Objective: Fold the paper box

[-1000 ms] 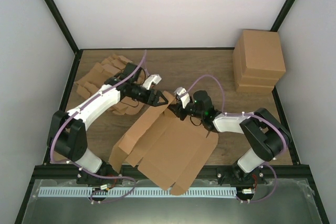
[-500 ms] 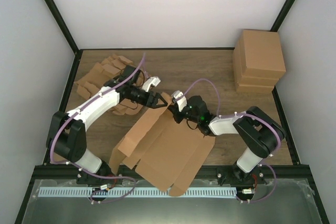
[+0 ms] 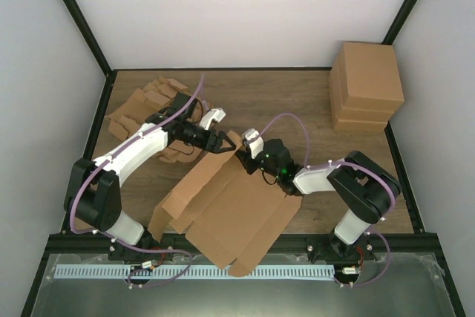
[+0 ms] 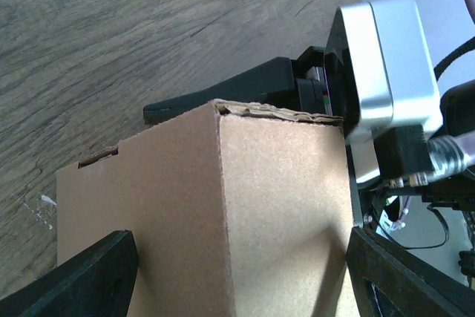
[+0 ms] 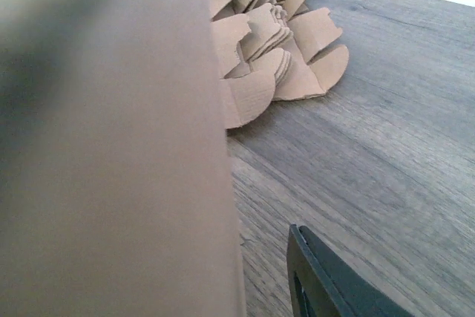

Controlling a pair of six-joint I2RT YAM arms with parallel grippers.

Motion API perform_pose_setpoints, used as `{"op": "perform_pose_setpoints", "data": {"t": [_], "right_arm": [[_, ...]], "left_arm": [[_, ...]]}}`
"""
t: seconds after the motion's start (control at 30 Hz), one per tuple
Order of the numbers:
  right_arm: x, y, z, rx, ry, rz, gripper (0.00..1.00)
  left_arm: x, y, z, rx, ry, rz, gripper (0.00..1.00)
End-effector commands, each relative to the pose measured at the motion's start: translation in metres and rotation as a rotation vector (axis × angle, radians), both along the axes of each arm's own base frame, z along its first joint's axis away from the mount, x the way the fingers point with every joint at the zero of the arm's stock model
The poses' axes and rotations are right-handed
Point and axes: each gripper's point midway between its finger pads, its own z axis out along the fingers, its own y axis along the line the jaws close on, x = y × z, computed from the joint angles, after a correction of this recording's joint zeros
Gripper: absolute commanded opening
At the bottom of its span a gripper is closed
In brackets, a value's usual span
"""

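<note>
The paper box lies half unfolded mid-table, its far corner standing up as a folded wall. My left gripper stands open, its fingers wide on either side of that raised corner; whether the pads press it does not show. My right gripper meets the same wall from the right. In the right wrist view, blurred cardboard fills the left and hides one finger. Bare table shows between the other finger and the wall, so this gripper is open.
A ragged heap of cardboard blanks lies at the far left, just behind the left arm, and also shows in the right wrist view. A tall stack of folded boxes stands far right. The box's near flap overhangs the table's front edge.
The box has slid toward the near left. My right gripper has barely moved along the raised wall. The left gripper has barely moved.
</note>
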Motion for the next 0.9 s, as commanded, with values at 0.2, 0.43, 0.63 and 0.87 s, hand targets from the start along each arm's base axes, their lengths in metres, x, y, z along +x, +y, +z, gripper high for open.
{"op": "perform_pose_setpoints", "data": {"t": [0.2, 0.43, 0.63, 0.87], "right_arm": [[-0.003, 0.006, -0.014, -0.032, -0.021, -0.006, 0.37], [0.006, 0.011, -0.019, -0.016, -0.014, -0.027, 0.33], [-0.011, 0.001, -0.009, 0.073, -0.072, 0.001, 0.49], [-0.014, -0.003, -0.002, 0.138, -0.095, 0.045, 0.46]], "left_arm": [[-0.006, -0.001, 0.002, -0.016, -0.010, -0.023, 0.80], [-0.008, 0.001, -0.002, -0.010, -0.003, -0.021, 0.80], [-0.007, 0.003, -0.001, -0.004, -0.010, -0.017, 0.80], [-0.006, 0.006, 0.000, -0.010, -0.009, -0.014, 0.80]]}}
